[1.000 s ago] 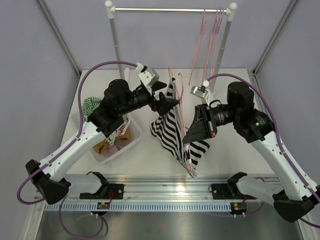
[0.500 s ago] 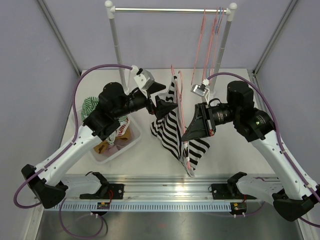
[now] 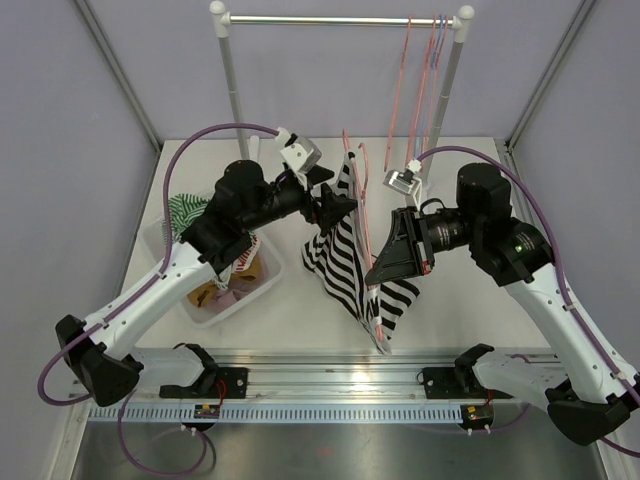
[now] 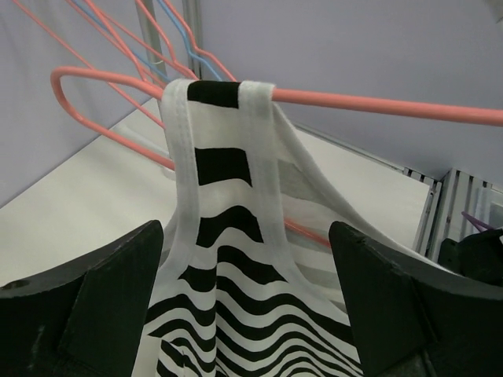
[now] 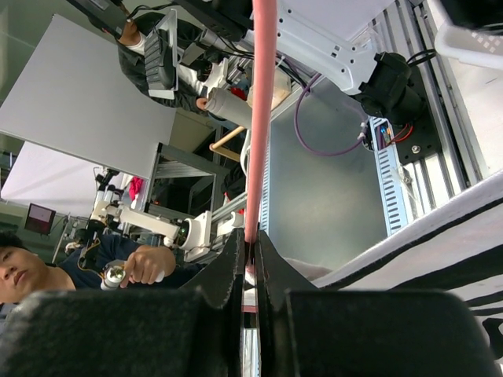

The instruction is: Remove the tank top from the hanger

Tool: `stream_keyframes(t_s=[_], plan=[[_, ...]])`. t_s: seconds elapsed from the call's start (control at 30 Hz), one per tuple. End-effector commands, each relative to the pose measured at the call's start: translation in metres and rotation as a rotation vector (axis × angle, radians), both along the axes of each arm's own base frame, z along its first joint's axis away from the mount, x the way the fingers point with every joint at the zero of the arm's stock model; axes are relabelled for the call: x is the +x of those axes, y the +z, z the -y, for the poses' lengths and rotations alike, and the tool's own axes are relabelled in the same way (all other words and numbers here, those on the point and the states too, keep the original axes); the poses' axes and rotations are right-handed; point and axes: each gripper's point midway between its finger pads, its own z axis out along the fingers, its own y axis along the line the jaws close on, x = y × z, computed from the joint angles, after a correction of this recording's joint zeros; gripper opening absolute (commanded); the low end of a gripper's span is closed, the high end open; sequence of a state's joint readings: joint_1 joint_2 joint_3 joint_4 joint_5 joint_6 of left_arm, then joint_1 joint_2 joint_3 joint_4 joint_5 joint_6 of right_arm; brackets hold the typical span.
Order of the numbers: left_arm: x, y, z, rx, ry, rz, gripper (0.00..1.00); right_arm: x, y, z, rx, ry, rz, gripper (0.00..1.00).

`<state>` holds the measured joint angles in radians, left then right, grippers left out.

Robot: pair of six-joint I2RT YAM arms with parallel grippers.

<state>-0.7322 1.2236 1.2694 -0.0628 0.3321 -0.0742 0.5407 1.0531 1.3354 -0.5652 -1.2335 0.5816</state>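
Observation:
The black-and-white striped tank top (image 3: 345,262) hangs by its strap (image 4: 224,118) from a pink hanger (image 3: 361,175), held tilted above the table. My left gripper (image 3: 334,206) is open. Its two black fingers (image 4: 86,302) stand either side of the tank top (image 4: 236,290) just below the strap, and neither is pressed against the cloth. My right gripper (image 3: 384,266) is shut on the hanger's thin pink wire (image 5: 259,118), pinched between its fingertips (image 5: 236,263). A striped edge of the tank top (image 5: 448,247) shows at the right of that view.
A clothes rail (image 3: 340,19) on two white posts stands at the back, with spare pink and blue hangers (image 3: 425,80) on its right end. A white bin of clothes (image 3: 226,280) sits on the table left of the tank top.
My left arm drew slightly back to the left, then came in again to the tank top's strap, jaws staying open. The right gripper kept hold of the hanger, almost still.

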Motion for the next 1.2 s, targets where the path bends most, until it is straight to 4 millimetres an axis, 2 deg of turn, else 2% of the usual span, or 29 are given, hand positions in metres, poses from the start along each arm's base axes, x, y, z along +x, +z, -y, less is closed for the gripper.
stream_keyframes(t_s=[0.0,0.2,0.23,0.3,0.33,0.43,0.47,0.57,0.73,0.83,0.97,1.0,1.07,1.17], plan=[[0.01,0.025,0.002,-0.028,0.038,0.066,0.87,-0.013,0.021,0.006,0.069,0.044,0.099,0.0],[0.022,0.03,0.003,-0.028,0.075,0.076,0.79,-0.016,0.022,0.007,0.077,0.058,0.093,0.0],[0.023,0.03,0.003,-0.031,0.078,0.075,0.71,-0.015,0.021,0.006,0.075,0.058,0.091,0.0],[0.025,0.031,0.005,-0.034,0.085,0.073,0.61,-0.015,0.021,0.006,0.073,0.058,0.087,0.0],[0.027,0.032,0.004,-0.037,0.095,0.074,0.51,-0.015,0.02,0.006,0.073,0.059,0.093,0.0],[0.03,0.033,0.002,-0.041,0.112,0.075,0.39,-0.015,0.018,0.006,0.068,0.055,0.092,0.0],[0.03,0.034,0.002,-0.043,0.114,0.074,0.31,-0.014,0.016,0.006,0.06,0.048,0.086,0.0],[0.028,0.038,-0.001,-0.058,0.12,0.077,0.22,-0.008,0.007,0.004,0.029,0.016,0.08,0.0],[0.032,0.046,-0.012,-0.084,0.188,0.067,0.11,0.008,-0.017,0.0,-0.035,-0.044,0.069,0.0],[0.037,0.048,-0.018,-0.086,0.238,0.058,0.13,0.01,-0.023,-0.002,-0.035,-0.048,0.053,0.0],[0.05,0.044,-0.025,-0.069,0.317,0.033,0.18,0.005,-0.024,0.0,-0.02,-0.034,0.051,0.0],[0.06,0.04,-0.03,-0.063,0.373,0.014,0.19,0.003,-0.024,0.001,-0.019,-0.03,0.049,0.0],[0.067,0.044,-0.036,-0.077,0.434,0.0,0.13,-0.003,-0.024,0.003,-0.014,-0.008,0.044,0.0],[0.085,0.038,-0.046,-0.079,0.552,-0.048,0.06,-0.014,-0.026,0.008,-0.009,0.037,0.029,0.0]])
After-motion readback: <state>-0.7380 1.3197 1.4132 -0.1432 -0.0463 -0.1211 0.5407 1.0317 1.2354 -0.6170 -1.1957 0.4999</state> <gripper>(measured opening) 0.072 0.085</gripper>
